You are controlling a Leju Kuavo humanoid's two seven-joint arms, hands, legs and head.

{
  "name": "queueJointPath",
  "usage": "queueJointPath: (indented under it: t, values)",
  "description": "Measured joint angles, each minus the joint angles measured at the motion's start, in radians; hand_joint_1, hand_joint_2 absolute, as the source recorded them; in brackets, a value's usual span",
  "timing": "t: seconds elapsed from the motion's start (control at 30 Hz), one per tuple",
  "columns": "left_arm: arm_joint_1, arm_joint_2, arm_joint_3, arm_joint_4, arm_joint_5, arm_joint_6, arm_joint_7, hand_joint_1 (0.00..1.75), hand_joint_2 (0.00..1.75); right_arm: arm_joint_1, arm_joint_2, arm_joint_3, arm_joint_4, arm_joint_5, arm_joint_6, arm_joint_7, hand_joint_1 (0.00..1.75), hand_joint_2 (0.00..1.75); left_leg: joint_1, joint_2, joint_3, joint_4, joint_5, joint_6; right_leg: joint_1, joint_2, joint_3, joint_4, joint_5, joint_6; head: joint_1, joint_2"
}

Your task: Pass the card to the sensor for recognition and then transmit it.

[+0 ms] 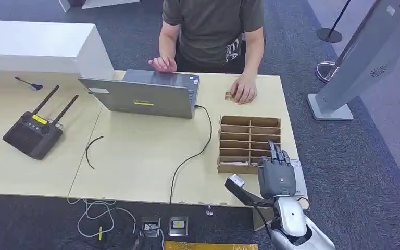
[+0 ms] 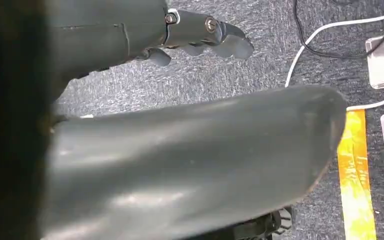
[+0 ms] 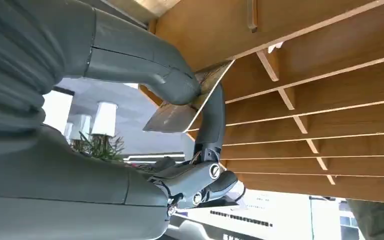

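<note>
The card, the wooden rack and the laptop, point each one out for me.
Card point(image 3: 180, 112): right wrist view, on its flat face beside the thumb.
Rack point(image 1: 250, 121): head view, on its far wall.
Laptop point(image 1: 140, 99): head view, on the lid's back.

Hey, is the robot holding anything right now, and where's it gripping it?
The right hand pinches a card near one edge, at the wooden rack. The left hand holds nothing.

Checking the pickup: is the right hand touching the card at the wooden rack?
Touching. The right wrist view shows the right hand pinching the card between thumb and a finger beside the wooden rack.
</note>
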Motion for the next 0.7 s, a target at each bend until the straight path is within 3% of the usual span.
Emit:
queueJointPath:
  t: [0.37,0.5,0.7]
  values:
    - [0.0,0.001,0.0,0.0,-0.001,-0.001,0.0,0.0,0.0,0.0,0.001,0.0,0.002,0.005,-0.008,0.0,1.75,1.75,0.0,0.0,0.0,0.0,0.0,0.0,0.0,0.0,0.0,0.0,0.0,0.0,0.0,0.0]
    - [-0.001,0.001,0.0,0.0,-0.013,-0.003,0.0,0.0,0.0,-0.001,0.0,-0.008,-0.012,0.11,-0.014,0.03,1.75,1.75,0.0,0.0,0.0,0.0,0.0,0.0,0.0,0.0,0.0,0.0,0.0,0.0,0.0,0.0]
    - [-0.002,-0.002,0.0,0.003,-0.051,-0.048,0.0,0.0,0.0,-0.069,-0.041,-0.04,-0.183,0.299,0.12,0.066,1.75,1.75,0.0,0.001,0.0,0.0,0.0,0.0,0.0,0.001,0.0,0.0,0.0,0.0,0.0,0.0]
